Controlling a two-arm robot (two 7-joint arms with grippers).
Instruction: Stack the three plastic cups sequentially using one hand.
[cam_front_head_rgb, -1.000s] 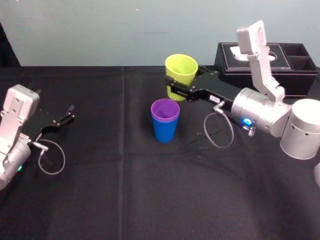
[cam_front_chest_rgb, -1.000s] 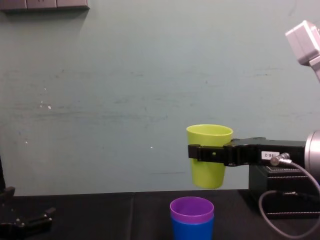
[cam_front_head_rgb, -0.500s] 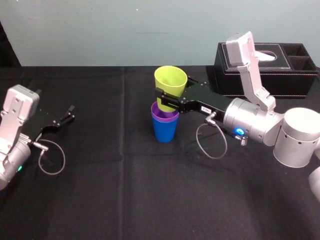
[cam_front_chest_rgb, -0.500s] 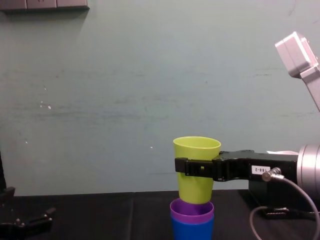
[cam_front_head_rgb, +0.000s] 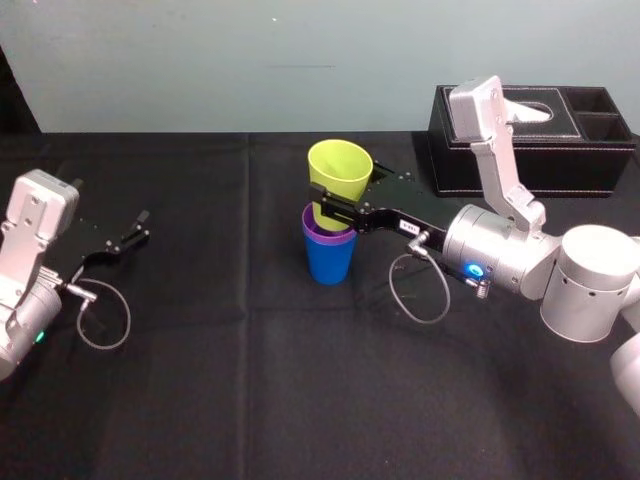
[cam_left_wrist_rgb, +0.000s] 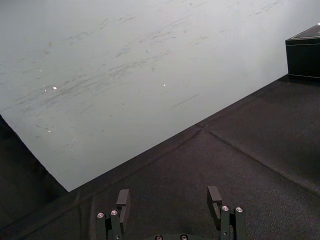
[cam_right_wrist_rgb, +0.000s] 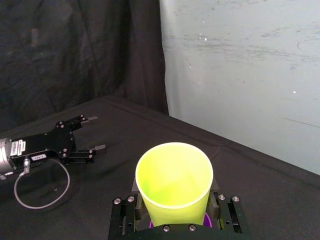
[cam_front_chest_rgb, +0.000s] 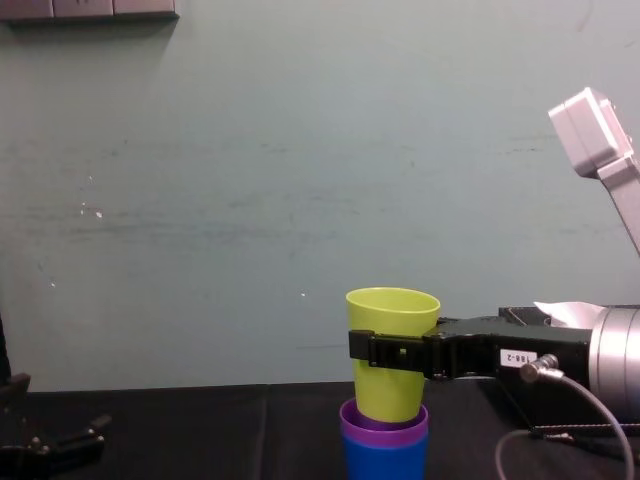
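Lowered since before, the yellow-green cup (cam_front_head_rgb: 339, 175) now sits base-first in the purple cup (cam_front_head_rgb: 322, 238), itself inside the blue cup (cam_front_head_rgb: 330, 263) at frame centre, my right gripper (cam_front_head_rgb: 334, 211) clamped around it, my left gripper (cam_front_head_rgb: 141, 227) parked wide at the left edge.

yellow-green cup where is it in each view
Head: yellow-green cup at centre, bottom inside the purple cup.
Chest: cup low, right of centre.
Right wrist: cup bottom centre, seen from above.
Left wrist: looks at the box corner instead.
Shared landmark: right gripper clamped around it.
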